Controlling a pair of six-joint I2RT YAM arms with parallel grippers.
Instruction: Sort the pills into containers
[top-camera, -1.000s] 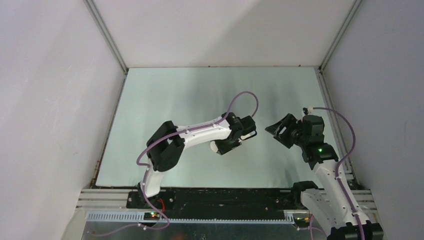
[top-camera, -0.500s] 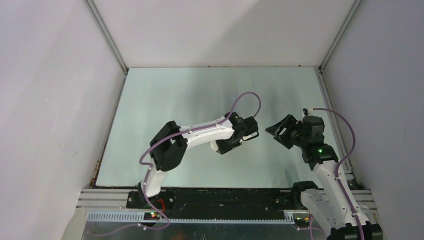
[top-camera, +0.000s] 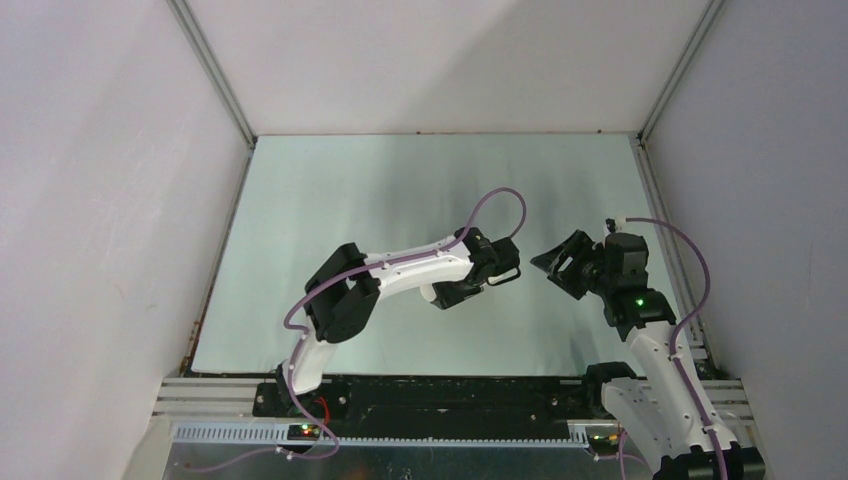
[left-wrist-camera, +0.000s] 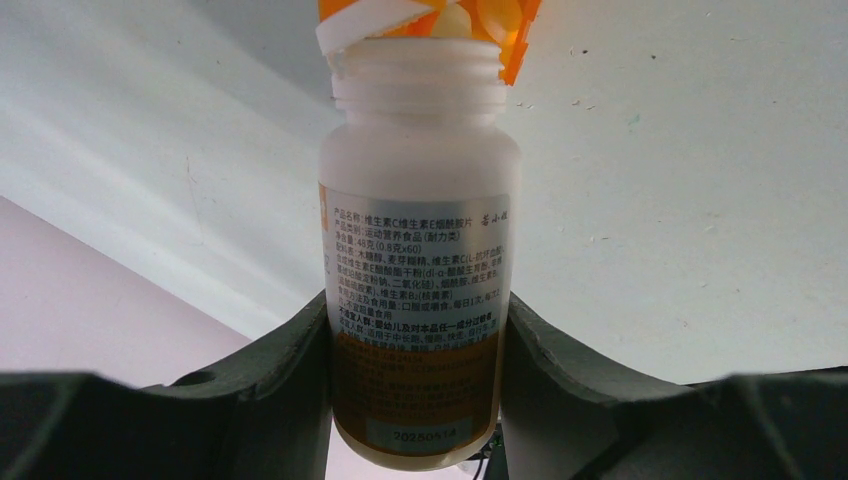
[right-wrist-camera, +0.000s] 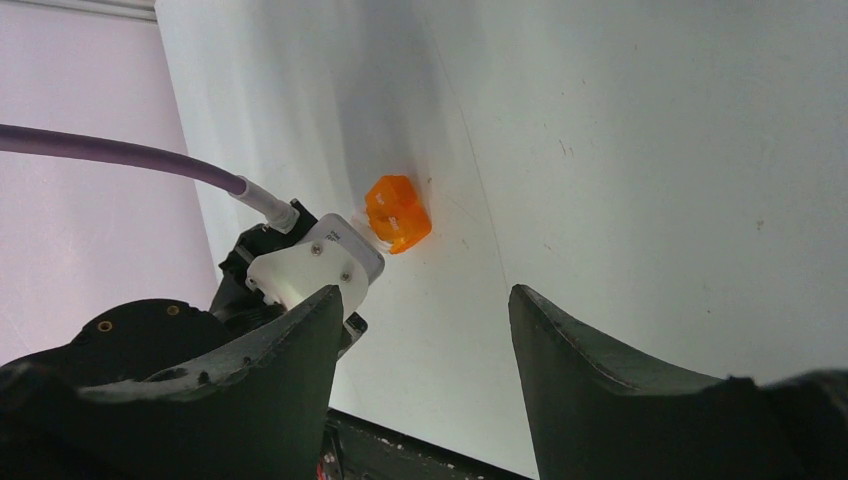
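Clamping the white pill bottle (left-wrist-camera: 420, 250) around its labelled body, the left tool (left-wrist-camera: 418, 310) holds the uncapped neck right at the orange cup (right-wrist-camera: 397, 213), near the middle of the desk (top-camera: 400, 190). Just right of it, the right tool (right-wrist-camera: 425, 295) hangs with jaws apart, gripping nothing.

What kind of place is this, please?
Probably a robot test booth in a lab: plain white walls, a pale table, and a left arm and right arm bolted to a rail.
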